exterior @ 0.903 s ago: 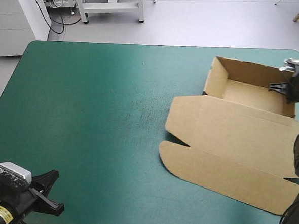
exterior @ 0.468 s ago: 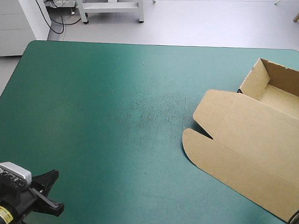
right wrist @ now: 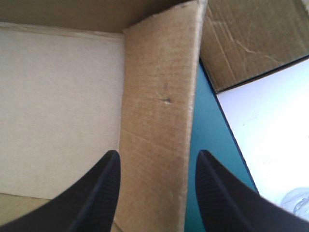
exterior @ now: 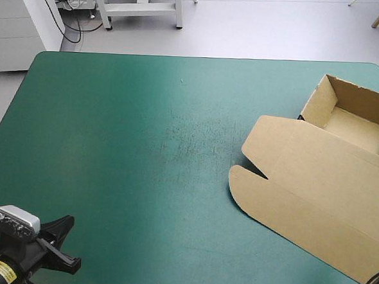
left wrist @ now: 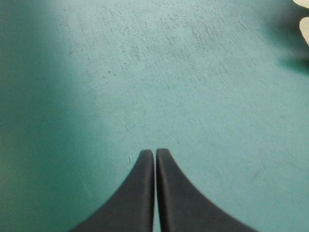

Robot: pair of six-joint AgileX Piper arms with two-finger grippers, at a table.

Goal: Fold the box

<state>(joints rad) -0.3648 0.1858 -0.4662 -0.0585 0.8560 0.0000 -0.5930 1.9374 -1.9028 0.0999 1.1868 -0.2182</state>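
Observation:
The brown box lies at the table's right side as an open tray with its lid flat toward the front. My right gripper is open and straddles the tray's end wall, one finger inside the tray and one outside; it is out of the high view. Near the front left corner my left gripper rests, its fingers shut over the bare teal-green cover with nothing between them. A pale corner of the lid shows far ahead of it.
The table's right edge runs just outside the tray's end wall, with pale floor beyond. Another piece of brown board lies past that wall by the edge. Bare cover fills the left and middle of the table.
The box slid to the right, toward the table's edge, then shifted slightly back left. The right gripper, earlier at the tray's far right wall, has left the high view. The left arm stayed still.

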